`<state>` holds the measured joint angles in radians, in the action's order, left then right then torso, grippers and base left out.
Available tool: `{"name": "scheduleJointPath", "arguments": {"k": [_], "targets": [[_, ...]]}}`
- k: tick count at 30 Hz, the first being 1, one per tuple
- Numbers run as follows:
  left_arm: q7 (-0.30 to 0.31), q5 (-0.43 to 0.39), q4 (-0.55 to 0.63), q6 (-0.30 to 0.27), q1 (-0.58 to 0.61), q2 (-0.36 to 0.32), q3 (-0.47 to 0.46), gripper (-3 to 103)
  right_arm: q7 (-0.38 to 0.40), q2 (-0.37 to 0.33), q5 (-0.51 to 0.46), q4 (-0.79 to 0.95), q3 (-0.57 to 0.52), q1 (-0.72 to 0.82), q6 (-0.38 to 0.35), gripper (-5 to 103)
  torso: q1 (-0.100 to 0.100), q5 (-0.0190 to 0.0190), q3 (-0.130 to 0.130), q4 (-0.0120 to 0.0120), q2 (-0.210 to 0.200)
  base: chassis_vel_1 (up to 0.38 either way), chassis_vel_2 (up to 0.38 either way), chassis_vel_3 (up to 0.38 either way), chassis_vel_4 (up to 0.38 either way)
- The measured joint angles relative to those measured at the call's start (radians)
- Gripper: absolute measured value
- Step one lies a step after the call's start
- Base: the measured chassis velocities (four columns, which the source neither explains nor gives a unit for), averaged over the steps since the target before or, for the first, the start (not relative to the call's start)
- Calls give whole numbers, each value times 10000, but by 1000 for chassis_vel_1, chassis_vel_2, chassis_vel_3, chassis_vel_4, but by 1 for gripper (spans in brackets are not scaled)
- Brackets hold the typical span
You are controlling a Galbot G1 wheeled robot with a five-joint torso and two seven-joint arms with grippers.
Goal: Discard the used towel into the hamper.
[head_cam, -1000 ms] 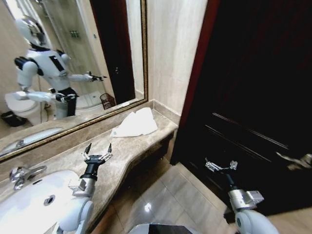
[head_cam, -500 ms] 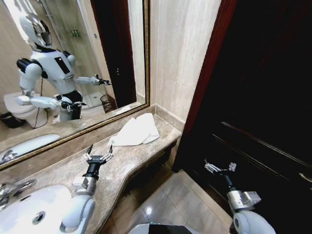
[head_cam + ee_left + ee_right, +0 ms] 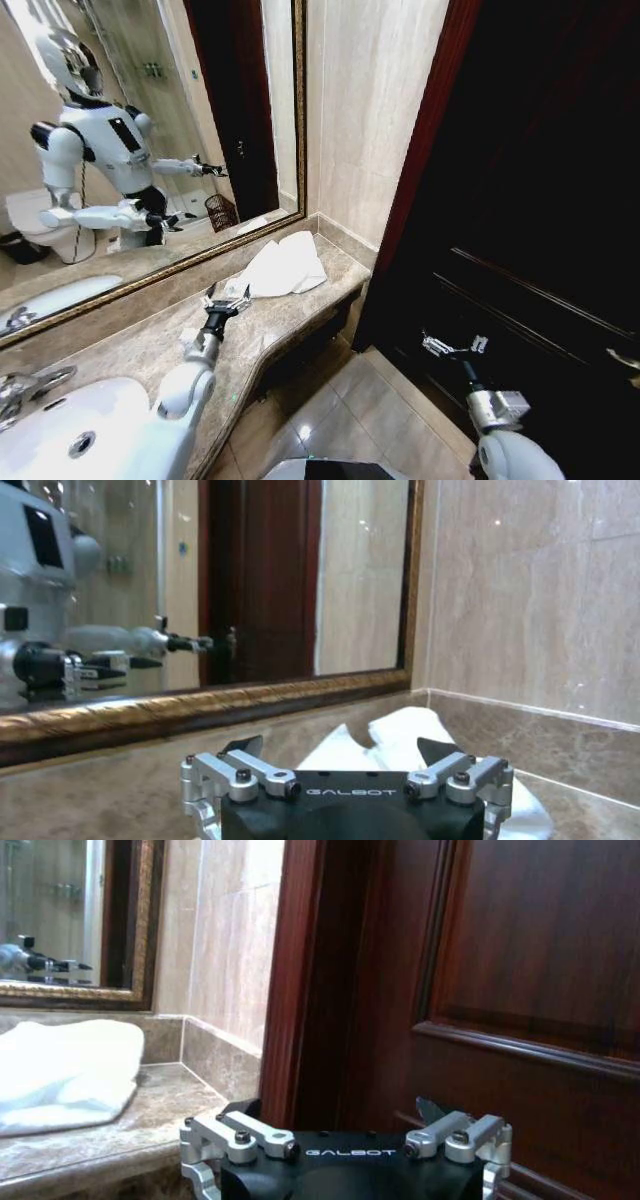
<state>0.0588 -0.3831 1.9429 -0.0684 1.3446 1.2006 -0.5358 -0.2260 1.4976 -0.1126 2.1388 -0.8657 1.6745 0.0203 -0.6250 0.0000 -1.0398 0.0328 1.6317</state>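
One white towel (image 3: 283, 269) is seen, lying crumpled on the far right end of the marble bench (image 3: 150, 345), close to the mirror (image 3: 150, 130) and the tiled wall (image 3: 370, 110). One hamper (image 3: 221, 211) is visible only as a reflection in the mirror, a small dark openwork basket standing on the floor behind the robot's reflected body. Two grippers are counted. The left gripper (image 3: 227, 296) is held well above the bench, just short of the towel's near edge, with its jaws apart and nothing between them; in the left wrist view the towel (image 3: 400, 739) is seen straight ahead beyond the left gripper (image 3: 340, 751). The right gripper (image 3: 455, 345) is held over the floor, well apart from the towel, facing the dark wooden door (image 3: 530, 200), its jaws likewise apart and empty. One white basin (image 3: 75, 430) and one chrome tap (image 3: 25, 385) are set at the near left of the bench.
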Motion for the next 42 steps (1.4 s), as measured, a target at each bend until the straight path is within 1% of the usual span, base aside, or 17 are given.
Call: {"name": "scheduleJointPath", "arguments": {"k": [9, 12, 15, 17, 20, 21, 23, 25, 29, 30, 33, 34, 35, 37, 39, 41, 42], "targets": [[282, -461, -938, -329, -1357, -579, 1086, 100, 180, -19, 225, 22, -40, -15, -50, 100, 2, 0, 0, 1, 0, 0, 0, 0, 0], [409, -813, -1598, -542, -2494, -853, 1668, 100, 260, -157, 235, 71, -149, -18, -108, 100, 2, 0, 0, -1, 0, 0, 0, 0, 0], [508, -1078, -1989, -674, -3231, -1020, 2038, 100, 327, -245, 249, 86, -191, -87, -186, 100, 2, 0, 0, -1, 0, 0, 0, 0, 0], [528, -1132, -2085, -697, -3371, -1047, 2116, 100, 349, -263, 254, 92, -192, -105, -209, 100, 1, 1, 0, -1, 0, 0, 0, 0, 0], [682, -1494, -2884, -793, -4371, -1101, 2779, 100, 431, -301, 349, 113, -174, -196, -322, 100, 2, 0, 0, 1, 0, 0, 0, 0, 0], [682, -1494, -2884, -793, -4371, -1101, 2779, 100, 431, -301, 349, 113, -174, -196, -322, 100, 2, 0, 0, 1, 0, 0, 0, 0, 0], [1183, -1900, -3388, -1029, -5039, -975, 3337, 100, 469, -271, 451, 105, -150, -245, -360, 100, 2, 0, -1, 1, -1, 0, 0, 0, 0], [1302, -1993, -3495, -1105, -5196, -924, 3461, 100, 478, -259, 475, 97, -148, -255, -362, 100, 2, 0, -1, 1, 0, 0, 0, 0, 0], [2447, -2334, -4102, -1966, -6264, -514, 4349, 100, 541, -184, 569, 48, -158, -275, -366, 100, 1, 1, -1, 0, -1, 0, 0, 0, 0], [2447, -2334, -4102, -1966, -6264, -514, 4349, 100, 541, -184, 569, 48, -158, -275, -366, 100, 1, 1, -1, 0, -1, 0, 0, 0, 0], [3537, -2907, -4456, -2808, -6942, -178, 4852, 100, 575, -178, 586, -47, -227, -303, -359, 100, 2, 2, 0, -1, -1, 0, 0, 0, 0], [3537, -2907, -4456, -2808, -6942, -178, 4852, 100, 575, -178, 586, -47, -227, -303, -359, 100, 2, 2, 0, -1, -1, 0, 0, 0, 0], [4188, -3182, -4700, -3225, -7257, 21, 5035, 100, 584, -174, 586, -99, -266, -310, -346, 100, 2, 2, 0, 0, -1, 0, 0, 0, 0], [4889, -3373, -5036, -3734, -7615, 239, 5214, 100, 587, -171, 585, -171, -302, -319, -312, 100, 2, 2, 0, -1, -1, 0, 0, 0, 0], [5064, -3422, -5121, -3901, -7712, 291, 5265, 100, 587, -171, 583, -200, -309, -321, -304, 100, 2, 3, 0, -1, -1, 0, 0, 0, 0], [5543, -3732, -5339, -4403, -8012, 418, 5440, 100, 588, -183, 575, -274, -312, -340, -290, 100, 2, 2, 0, 0, -1, 0, 0, 0, 0], [5543, -3732, -5339, -4403, -8012, 418, 5440, 100, 588, -183, 575, -274, -312, -340, -290, 100, 2, 2, 0, 0, -1, 0, 0, 0, 0]]}}
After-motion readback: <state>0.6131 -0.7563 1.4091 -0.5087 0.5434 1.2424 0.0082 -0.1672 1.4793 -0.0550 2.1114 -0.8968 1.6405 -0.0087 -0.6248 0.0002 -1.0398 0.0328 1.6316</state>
